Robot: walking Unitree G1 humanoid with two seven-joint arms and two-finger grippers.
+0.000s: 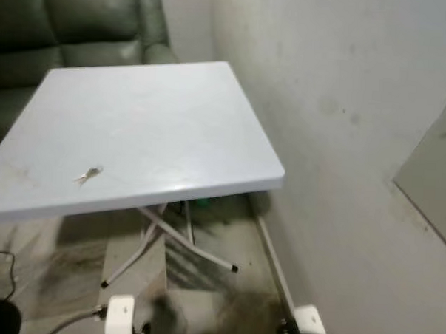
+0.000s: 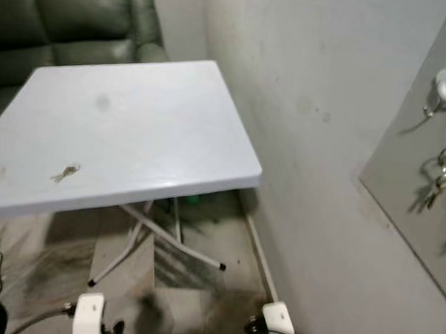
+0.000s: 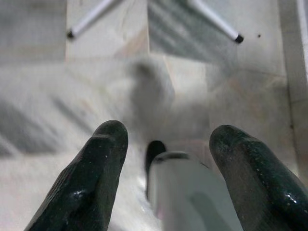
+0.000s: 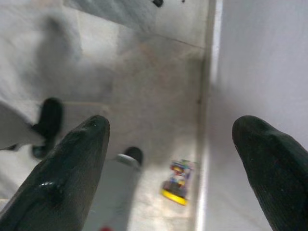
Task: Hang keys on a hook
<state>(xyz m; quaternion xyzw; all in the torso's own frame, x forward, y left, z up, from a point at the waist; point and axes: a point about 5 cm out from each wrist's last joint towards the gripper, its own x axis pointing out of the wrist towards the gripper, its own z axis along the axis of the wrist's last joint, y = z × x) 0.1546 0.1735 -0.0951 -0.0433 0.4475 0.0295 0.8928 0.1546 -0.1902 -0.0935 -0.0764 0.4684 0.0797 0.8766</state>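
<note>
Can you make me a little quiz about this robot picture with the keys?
1. True or false: the keys lie on the white table.
2. What stands behind the table? A) a green sofa B) a fridge C) a bed
3. Fill in: on the grey board on the wall, another bunch of keys hangs from a ____.

Key: 1 true. 2 A. 3 hook. Both arms hang low over the floor, the left gripper and the right gripper open and holding nothing.
</note>
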